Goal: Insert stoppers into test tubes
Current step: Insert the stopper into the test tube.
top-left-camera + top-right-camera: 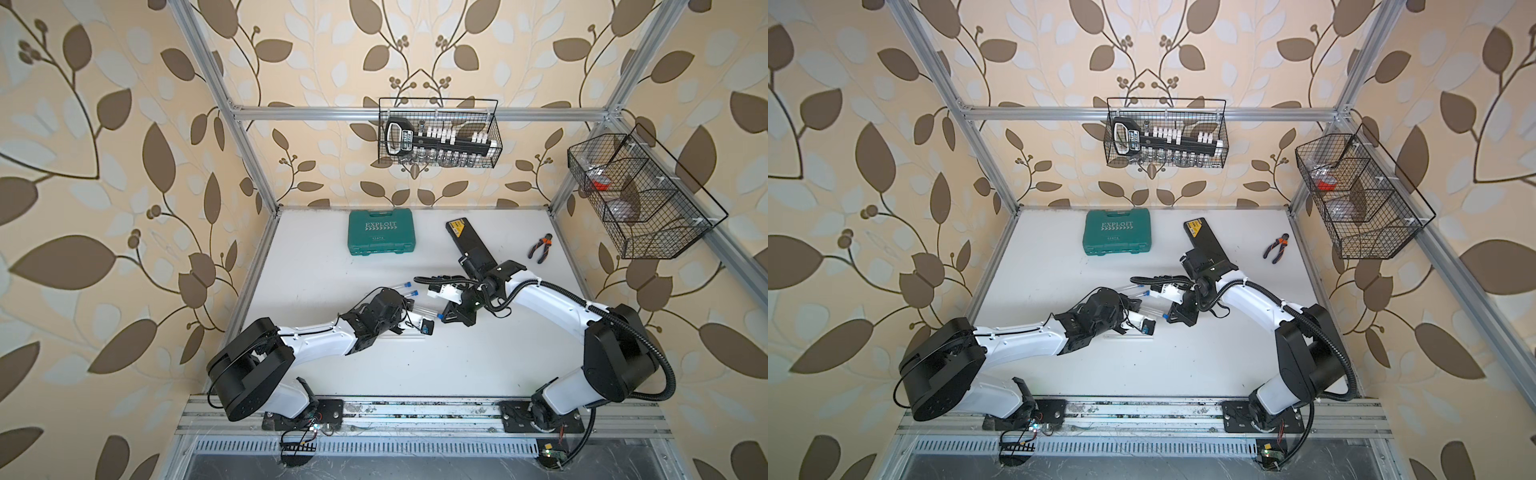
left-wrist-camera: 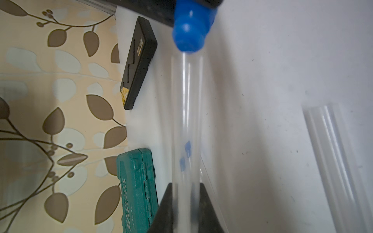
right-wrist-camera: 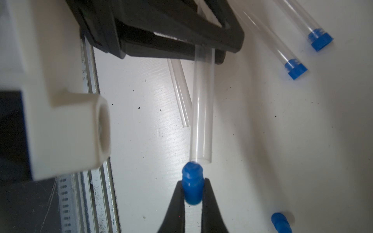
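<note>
One blue stopper (image 3: 192, 192) sits pinched tight in the right gripper (image 3: 193, 182), tip right at the open mouth of a clear tube (image 3: 201, 111) that the left gripper (image 2: 185, 187) clamps. Two capped tubes (image 3: 276, 44), one bare tube (image 3: 179, 90) and a loose stopper (image 3: 280, 222) lie on the table (image 3: 262, 141) nearby.

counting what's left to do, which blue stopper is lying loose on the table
The stopper lying alone on the table, in no tube. One stopper is pinched in the right gripper; two more plug test tubes.
</note>
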Available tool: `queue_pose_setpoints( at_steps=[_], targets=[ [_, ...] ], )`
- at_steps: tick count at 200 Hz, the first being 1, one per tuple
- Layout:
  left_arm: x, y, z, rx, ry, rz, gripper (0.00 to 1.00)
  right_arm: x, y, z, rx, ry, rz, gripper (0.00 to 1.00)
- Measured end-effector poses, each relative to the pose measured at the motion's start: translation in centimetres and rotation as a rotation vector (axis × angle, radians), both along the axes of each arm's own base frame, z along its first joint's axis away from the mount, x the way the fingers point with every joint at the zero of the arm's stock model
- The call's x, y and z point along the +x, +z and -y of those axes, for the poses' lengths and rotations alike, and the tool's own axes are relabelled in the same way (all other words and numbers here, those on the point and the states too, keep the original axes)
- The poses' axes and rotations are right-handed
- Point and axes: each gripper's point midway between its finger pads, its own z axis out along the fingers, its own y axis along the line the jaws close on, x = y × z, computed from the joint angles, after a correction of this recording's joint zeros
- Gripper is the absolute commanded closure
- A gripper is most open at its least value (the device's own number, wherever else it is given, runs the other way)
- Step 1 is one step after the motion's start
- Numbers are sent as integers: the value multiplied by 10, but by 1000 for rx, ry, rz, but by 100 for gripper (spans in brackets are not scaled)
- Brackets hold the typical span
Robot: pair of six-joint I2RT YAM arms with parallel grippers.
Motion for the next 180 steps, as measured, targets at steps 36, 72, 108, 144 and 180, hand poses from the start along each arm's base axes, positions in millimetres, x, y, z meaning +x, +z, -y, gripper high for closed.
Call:
queue_pose_setpoints(
  at_steps=[36,72,108,144,180],
  targets=[
    [-4,-7,-3,22,-12,-1,100,3,2,-2,2,-1,2,90],
    [-5,-5,-1,13,-18,3,100,2,1,-3,-3,1,-9,91],
    [-5,-7,-1,3,-3,-17,100,2,0,-3,-5,0,-11,90],
    [-7,-10,-3,-6,15,-42,100,2,3,-2,-7,-2,1,91],
    [-7,-11,-4,-14,29,-56,100,3,6,-1,-9,-4,13,90]
  ],
)
